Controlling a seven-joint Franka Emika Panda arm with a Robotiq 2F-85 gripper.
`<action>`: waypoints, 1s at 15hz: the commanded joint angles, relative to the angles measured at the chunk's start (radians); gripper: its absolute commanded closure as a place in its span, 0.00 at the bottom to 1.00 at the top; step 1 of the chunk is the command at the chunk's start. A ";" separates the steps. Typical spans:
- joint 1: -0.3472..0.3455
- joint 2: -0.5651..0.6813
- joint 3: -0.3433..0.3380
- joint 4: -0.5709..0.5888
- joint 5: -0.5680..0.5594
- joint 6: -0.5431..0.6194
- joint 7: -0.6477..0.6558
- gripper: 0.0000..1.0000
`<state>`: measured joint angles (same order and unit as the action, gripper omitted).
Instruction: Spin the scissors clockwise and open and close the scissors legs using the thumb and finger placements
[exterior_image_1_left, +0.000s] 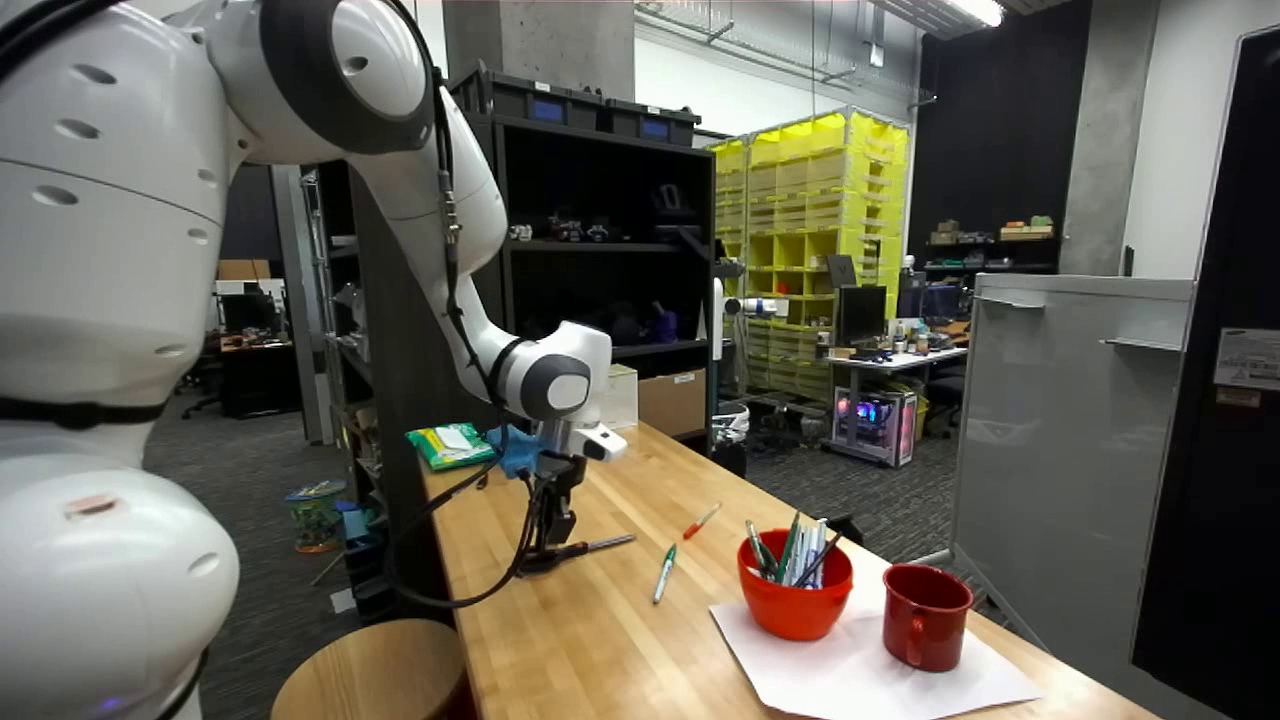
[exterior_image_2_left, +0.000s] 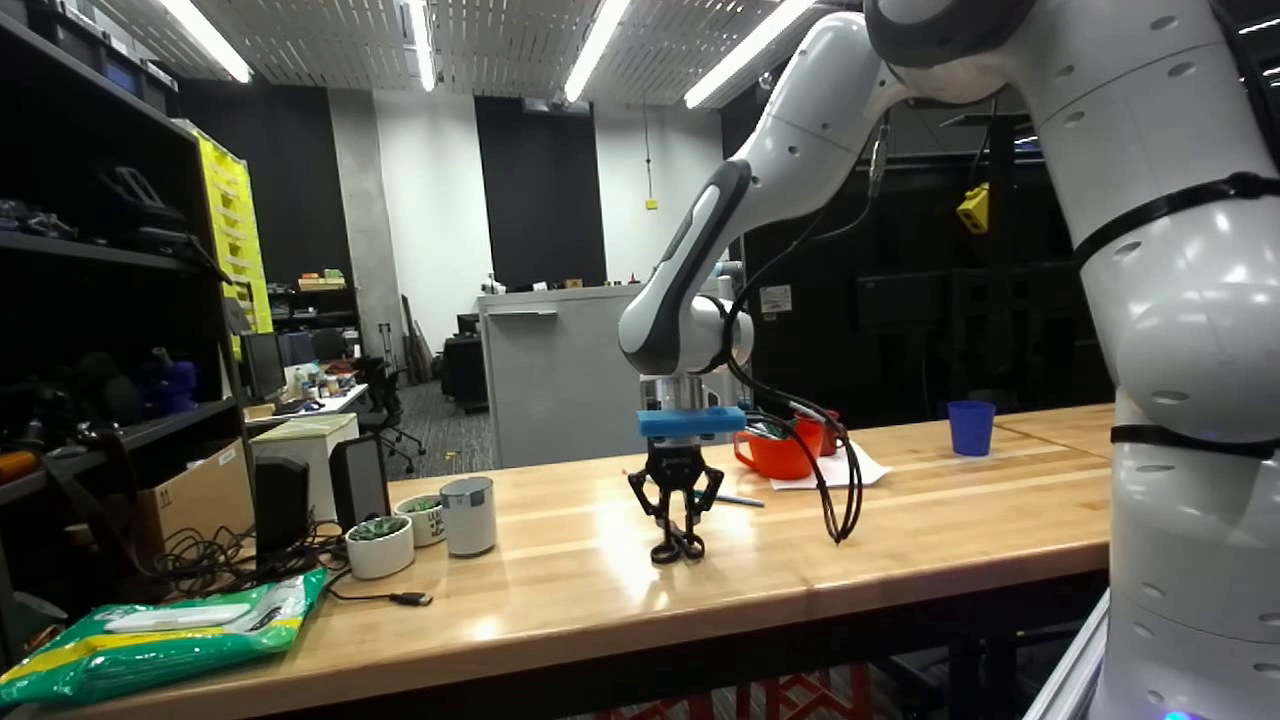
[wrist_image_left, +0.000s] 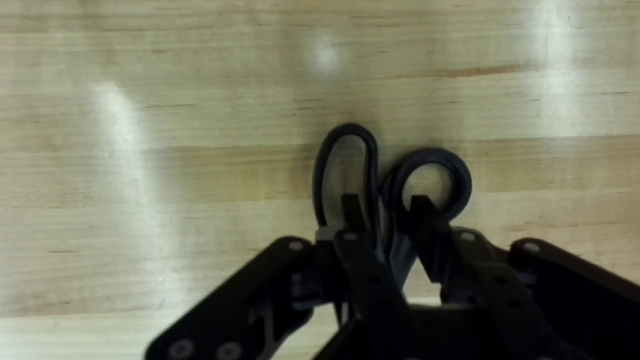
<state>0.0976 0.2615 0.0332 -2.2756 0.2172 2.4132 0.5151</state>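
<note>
The scissors have black handles with one long loop and one round loop. They lie on the wooden table; the handles (wrist_image_left: 465, 185) show in the wrist view, and the blades (exterior_image_1_left: 608, 543) point away from the gripper in an exterior view. The handles also show in an exterior view (exterior_image_2_left: 678, 553). My gripper (wrist_image_left: 386, 200) points straight down over the handles, also in both exterior views (exterior_image_1_left: 540, 555) (exterior_image_2_left: 677, 535). Its fingers are partly apart, one at each loop, with the loops' inner sides between them. Whether the fingertips press on the loops cannot be told. The blades are mostly hidden in the wrist view.
A green pen (exterior_image_1_left: 664, 575) and a red pen (exterior_image_1_left: 702, 521) lie near the blades. A red bowl of pens (exterior_image_1_left: 797, 605) and a red mug (exterior_image_1_left: 928, 618) stand on white paper (exterior_image_1_left: 760, 660). A grey cup (exterior_image_2_left: 468, 517), potted plants (exterior_image_2_left: 380, 550) and a wipes packet (exterior_image_2_left: 180, 630) are also there.
</note>
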 joint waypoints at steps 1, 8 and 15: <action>-0.006 0.039 0.005 0.009 0.036 -0.017 -0.032 0.69; -0.010 0.048 0.002 0.018 0.037 -0.038 -0.035 0.44; -0.013 0.051 0.002 0.027 0.039 -0.050 -0.037 0.88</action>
<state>0.0853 0.2728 0.0345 -2.2553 0.2320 2.3704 0.4993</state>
